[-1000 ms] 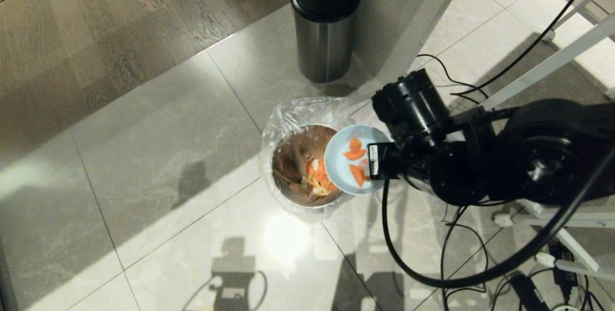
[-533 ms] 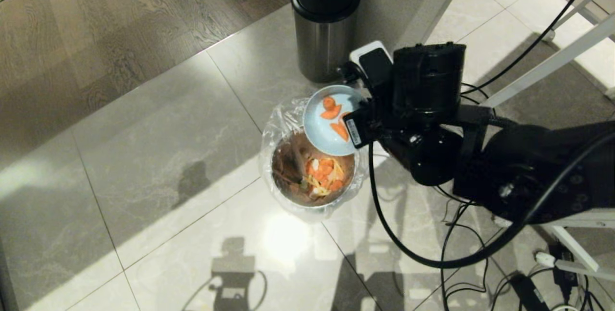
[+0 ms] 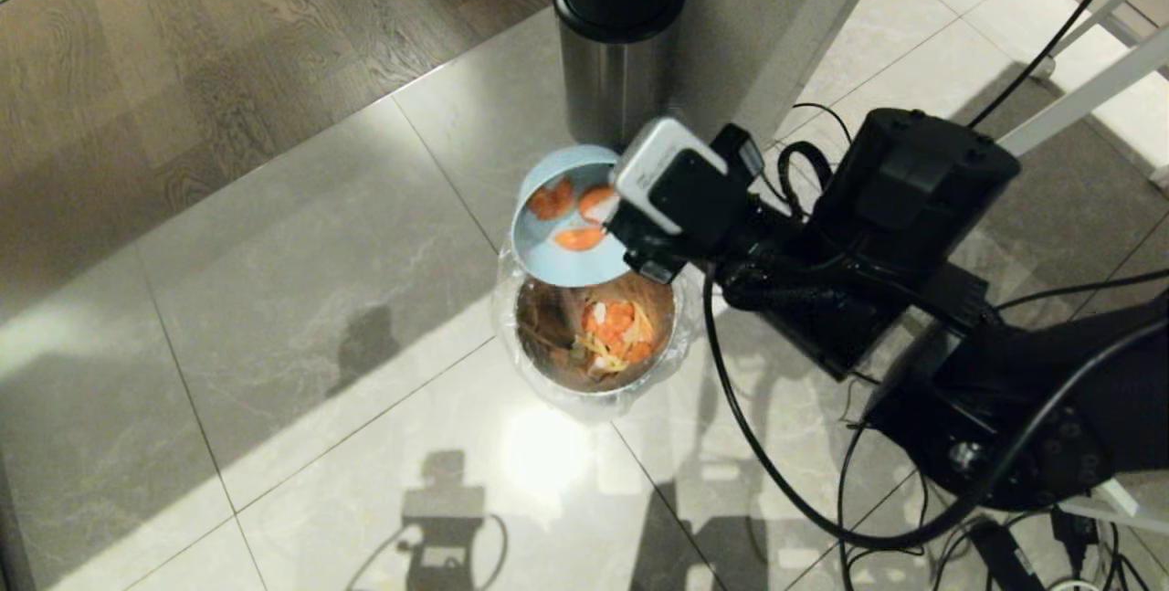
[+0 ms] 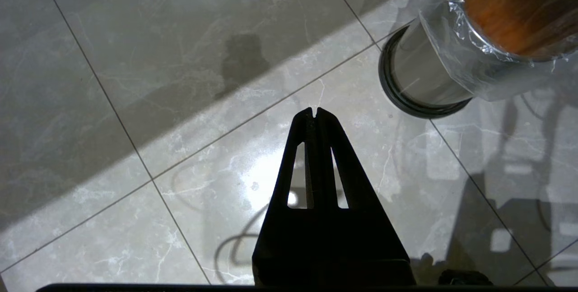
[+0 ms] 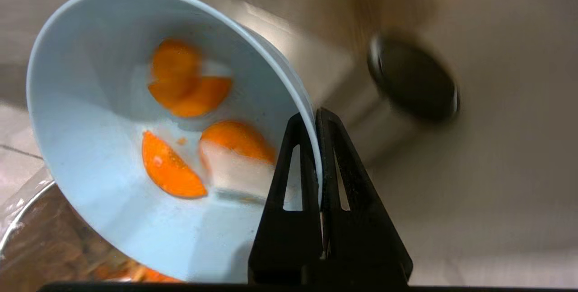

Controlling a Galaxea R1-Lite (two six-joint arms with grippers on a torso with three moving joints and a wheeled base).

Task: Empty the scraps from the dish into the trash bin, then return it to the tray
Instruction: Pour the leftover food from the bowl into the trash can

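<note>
Right gripper (image 5: 318, 120) pinches the rim of the dish (image 3: 562, 226), one finger inside the rim and one outside, pressed tight on the thin edge. In the head view the dish sits a little above the middle of the frame, tipped partway, its open side still facing up toward the camera. Its low edge hangs over the far rim of the trash bin (image 3: 594, 385). The scraps (image 3: 578, 207) are orange chunks stuck to the inside of the dish. More orange and pale bits lie inside the bin, toward its right side.

Crinkly clear plastic (image 3: 511, 299) wraps the bin's rim and puffs out on the left. A steel bin with a black lid (image 3: 618, 43) stands at the top middle of the frame, just behind the dish. The black right arm fills the right side of the frame, with cables (image 3: 877, 518) on the floor under it at the lower right.

Left of the trash bin and below it, the floor is open pale tile (image 3: 274, 299) with thin lines between the squares. Dark wood floor (image 3: 183, 52) fills the upper left. A bright patch of light shines on the tile just below the bin.

Left gripper (image 4: 314, 113), in its own wrist view, hangs over bare tile with its fingers pressed together, holding nothing. The trash bin is in that view's upper right corner.
</note>
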